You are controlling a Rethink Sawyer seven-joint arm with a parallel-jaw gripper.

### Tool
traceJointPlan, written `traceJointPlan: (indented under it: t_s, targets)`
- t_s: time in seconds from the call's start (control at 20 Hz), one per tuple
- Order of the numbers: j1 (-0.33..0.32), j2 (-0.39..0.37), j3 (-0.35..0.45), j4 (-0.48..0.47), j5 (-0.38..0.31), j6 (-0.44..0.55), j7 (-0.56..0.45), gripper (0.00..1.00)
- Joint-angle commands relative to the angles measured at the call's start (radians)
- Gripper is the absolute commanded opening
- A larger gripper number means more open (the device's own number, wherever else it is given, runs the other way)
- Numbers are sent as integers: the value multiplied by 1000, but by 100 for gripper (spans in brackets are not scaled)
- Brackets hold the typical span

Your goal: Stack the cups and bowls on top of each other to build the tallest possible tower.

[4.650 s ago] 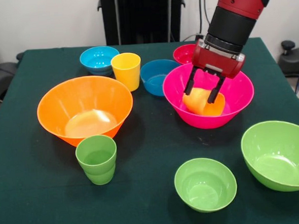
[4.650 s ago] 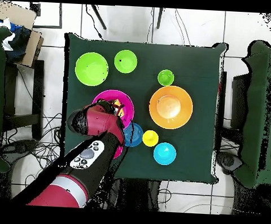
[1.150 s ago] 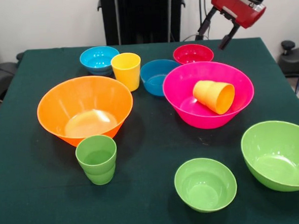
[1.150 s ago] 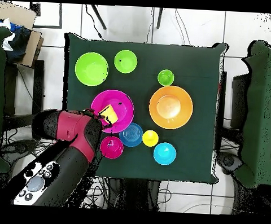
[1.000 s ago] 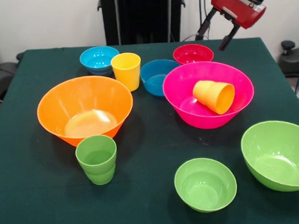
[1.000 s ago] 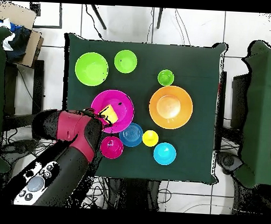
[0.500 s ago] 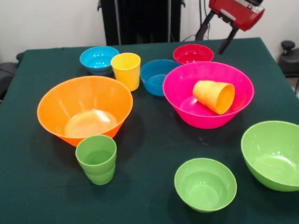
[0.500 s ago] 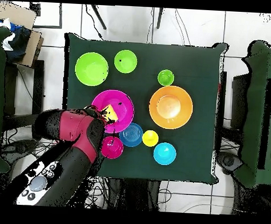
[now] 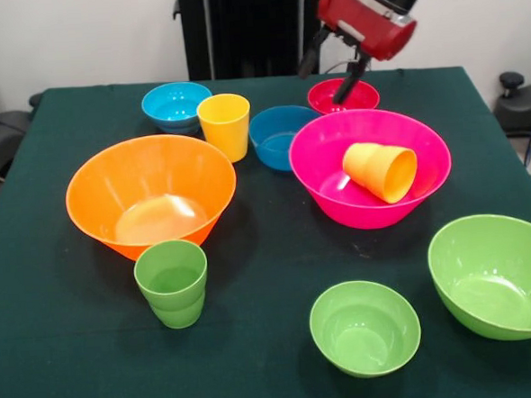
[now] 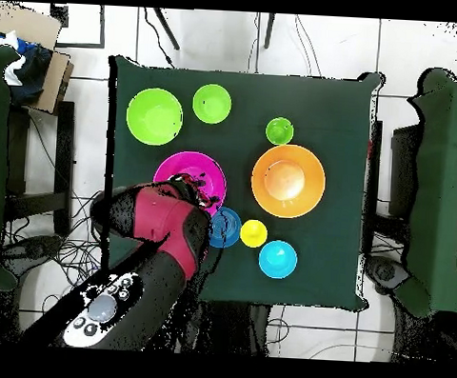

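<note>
Front view, left to right on the green-clothed bench (image 9: 59, 356): large orange bowl (image 9: 151, 194), glossy, upright, a bright glare spot on its floor. Green cup (image 9: 172, 282) just near-side of it, upright, tapered with a stepped base. Light blue small bowl (image 9: 177, 106) at far left of the back row, with the yellow cup (image 9: 225, 126) upright just right of it and a bit nearer. Darker blue small bowl (image 9: 283, 136) comes next, close beside the rim of the large hot pink bowl (image 9: 335, 154). Orange-yellow cup (image 9: 381, 171) lies on its side inside the pink bowl, mouth facing right and toward the camera, base up-left. Red-pink small bowl (image 9: 340, 95) sits behind the pink one. Small lime green bowl (image 9: 364, 326) is near centre-right; large lime green bowl (image 9: 496, 275) is at the near right edge. All bowls open side up, nothing stacked apart from the cup in the pink bowl. Claw (image 9: 329, 72) hangs above the large hot pink bowl, fingers spread wide, empty, tilted; the right finger overlaps the red-pink bowl in this view, contact unclear. In the overhead view the red arm (image 10: 164, 227) covers the red-pink bowl and part of the pink bowl. No readable labels or writing on any piece.
</note>
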Motion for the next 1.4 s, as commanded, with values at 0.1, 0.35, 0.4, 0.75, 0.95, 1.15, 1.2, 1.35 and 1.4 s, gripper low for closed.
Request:
traceJointPlan:
  t_s: [0.1,0.35,0.4,0.75,0.95,1.15,1.2,1.35,1.4]
  targets:
    - [-60,-40,171,119,-111,-72,-8,100]
    - [-77,-57,189,134,-139,-85,-4,100]
    - [-79,-58,190,135,-142,-88,-1,100]
    - [-101,-74,206,151,-177,-114,0,100]
    - [-128,-80,225,159,-203,-144,-7,100]
    - [-169,-89,248,175,-239,-194,-15,100]
    - [-180,-91,254,180,-249,-207,-16,100]
    - [-208,-99,271,192,-276,-233,-19,100]
    - [-212,-102,274,193,-283,-233,-17,100]
